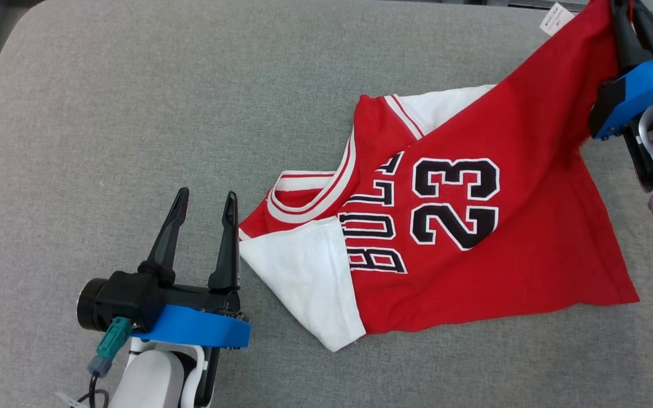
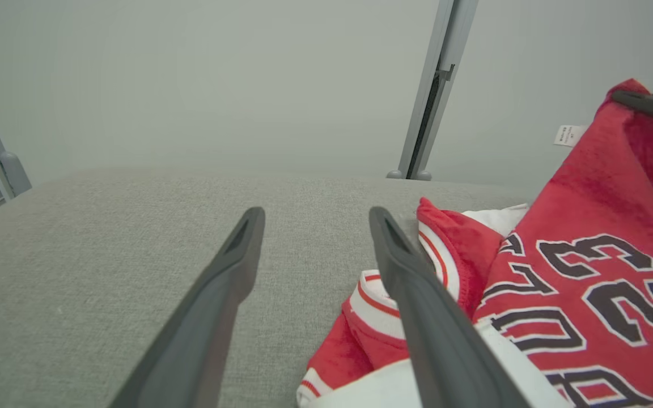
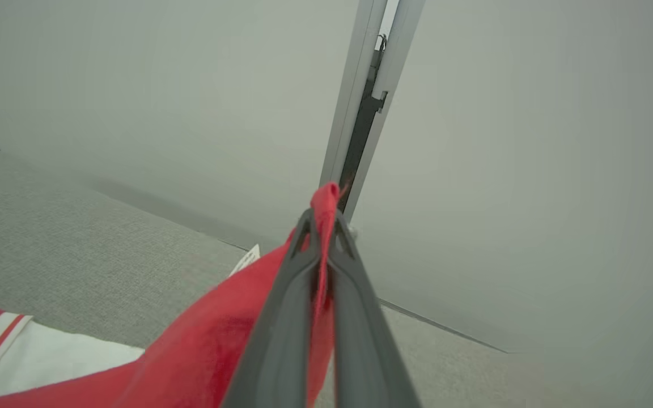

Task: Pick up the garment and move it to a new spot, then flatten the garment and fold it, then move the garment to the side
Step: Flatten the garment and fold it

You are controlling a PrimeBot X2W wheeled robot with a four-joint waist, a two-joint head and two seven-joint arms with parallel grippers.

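Left hand [image 1: 206, 197] sits lowest in the head view, over the front left of the grey cloth-covered surface [image 1: 105, 113]. Its fingers are spread apart with nothing between them, pointing away from the robot. Its right finger [image 1: 227, 243] is just beside the collar end of the jersey [image 1: 530, 238], at the edge of the near white sleeve [image 1: 304, 283]. It isn't touching the cloth.

Jersey is red with white sleeves and a red-and-white striped collar [image 1: 309, 211]. Black "23" [image 1: 456, 201] and lettering face up. Most of it lies on the surface right of centre, collar toward the left hand, hem toward the right.

Far right corner is lifted off the surface. Right hand [image 3: 323, 224] is clamped tight on that red corner, with a bit of cloth poking out past the fingertips. The cloth slopes from the grip down to the flat part. A white label [image 1: 556, 17] sticks out of the raised edge near the grip. Far sleeve [image 1: 451, 105] is partly under the red body.

A grey metal post [image 2: 434, 85] stands behind the surface's far edge.
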